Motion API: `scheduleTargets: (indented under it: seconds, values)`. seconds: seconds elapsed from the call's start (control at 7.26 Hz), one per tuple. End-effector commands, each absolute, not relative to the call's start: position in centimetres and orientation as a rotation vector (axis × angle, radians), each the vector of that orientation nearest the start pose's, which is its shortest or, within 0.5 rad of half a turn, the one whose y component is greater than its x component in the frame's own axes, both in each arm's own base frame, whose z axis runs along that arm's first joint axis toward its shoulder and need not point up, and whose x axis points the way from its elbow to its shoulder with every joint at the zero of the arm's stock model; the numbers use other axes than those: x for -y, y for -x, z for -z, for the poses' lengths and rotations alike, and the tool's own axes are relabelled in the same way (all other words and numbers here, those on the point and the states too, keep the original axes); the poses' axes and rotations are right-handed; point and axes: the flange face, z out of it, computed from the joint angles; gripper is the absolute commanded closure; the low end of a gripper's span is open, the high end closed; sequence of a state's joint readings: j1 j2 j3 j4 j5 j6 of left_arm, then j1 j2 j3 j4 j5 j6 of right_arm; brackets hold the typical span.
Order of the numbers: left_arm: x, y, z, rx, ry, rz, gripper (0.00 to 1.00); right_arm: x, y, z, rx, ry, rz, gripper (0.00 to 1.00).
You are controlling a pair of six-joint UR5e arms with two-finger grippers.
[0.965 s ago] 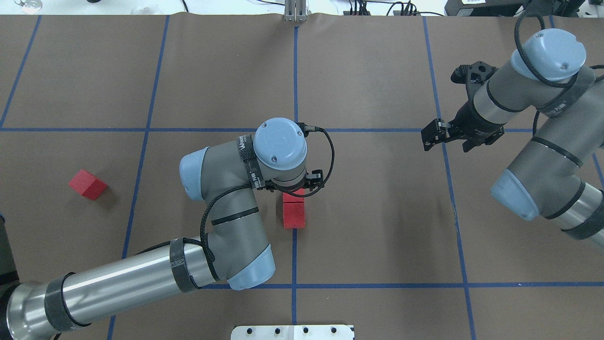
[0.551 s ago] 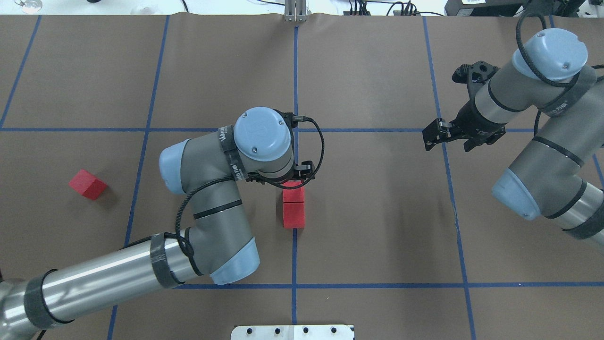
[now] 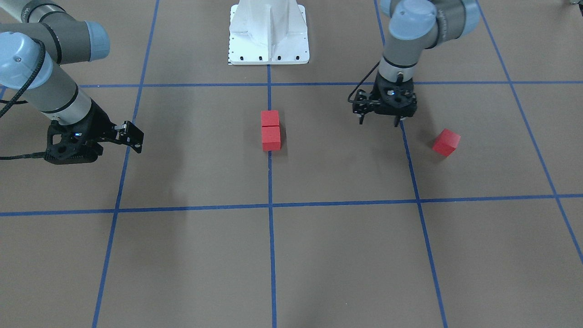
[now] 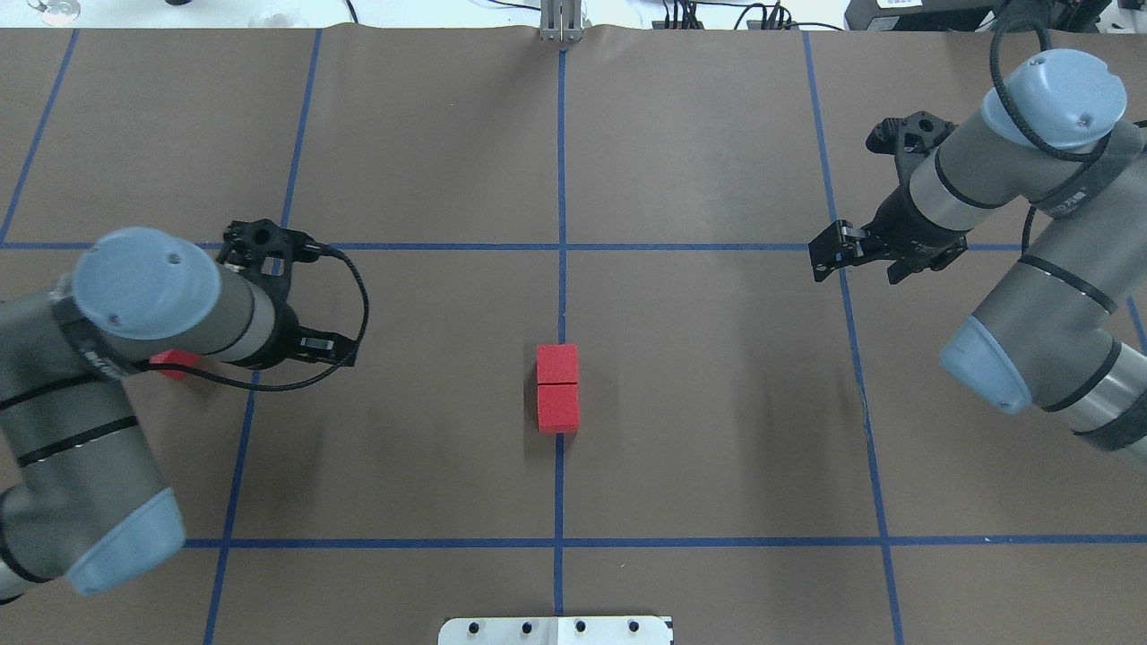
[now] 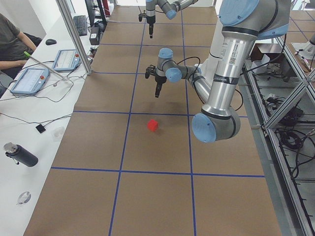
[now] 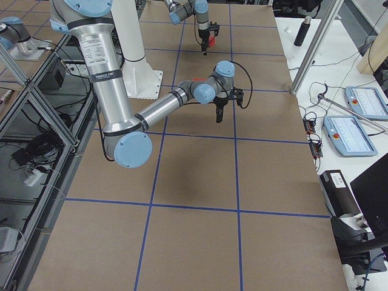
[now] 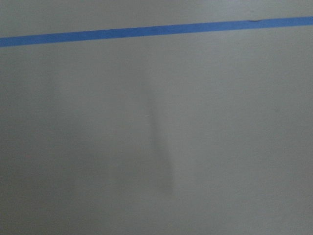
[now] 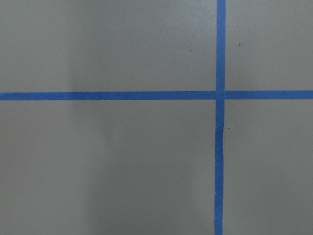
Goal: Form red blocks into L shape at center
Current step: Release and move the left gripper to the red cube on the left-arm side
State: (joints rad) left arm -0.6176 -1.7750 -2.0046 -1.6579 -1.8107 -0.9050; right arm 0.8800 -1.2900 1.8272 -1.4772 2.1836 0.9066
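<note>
Two red blocks [image 4: 557, 365] [image 4: 557, 408] lie touching in a straight row on the middle blue line at the center [image 4: 560, 475]; the front view shows them too [image 3: 270, 118] [image 3: 271, 138]. The third red block [image 3: 446, 142] sits alone on the robot's left side, half hidden under my left wrist [image 4: 176, 360] from overhead. My left gripper [image 3: 378, 123] hangs open and empty above the table, a short way toward the center from that block. My right gripper [image 3: 95, 143] hovers open and empty far off on the right side [image 4: 883, 260].
The white robot base plate [image 3: 268, 50] stands at the table's near edge. Blue tape lines grid the brown surface. Beside the table's end is a bench with tablets, a bottle [image 5: 19, 155] and a seated person [image 5: 10, 44].
My left arm has swung away from the two center blocks to the left, toward the lone block, leaving both uncovered. The right arm has barely moved.
</note>
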Motion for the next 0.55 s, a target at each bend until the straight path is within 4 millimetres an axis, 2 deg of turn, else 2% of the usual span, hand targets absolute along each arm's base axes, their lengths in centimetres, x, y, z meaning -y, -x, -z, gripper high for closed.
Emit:
scheduleTargets:
  seconds: [0.0, 0.14, 0.28, 0.41]
  values:
    - [42.2, -31.5, -39.5, -0.599, -0.337, -0.35, 0.0, 49.8, 31.3, -37.7, 0.849, -0.004, -0.009, 0.01]
    - [44.2, -29.4, -41.3, -0.583, -0.341, -0.468, 0.0, 49.8, 31.3, -37.9, 0.846, -0.001, -0.01, 0.01]
    - [45.8, -28.1, -43.9, -0.633, -0.269, -0.533, 0.0, 49.9, 31.4, -38.1, 0.843, 0.003, -0.012, 0.01]
    - [46.7, -27.7, -45.7, -0.747, -0.19, -0.552, 0.0, 49.8, 31.5, -38.0, 0.844, 0.003, -0.011, 0.01]
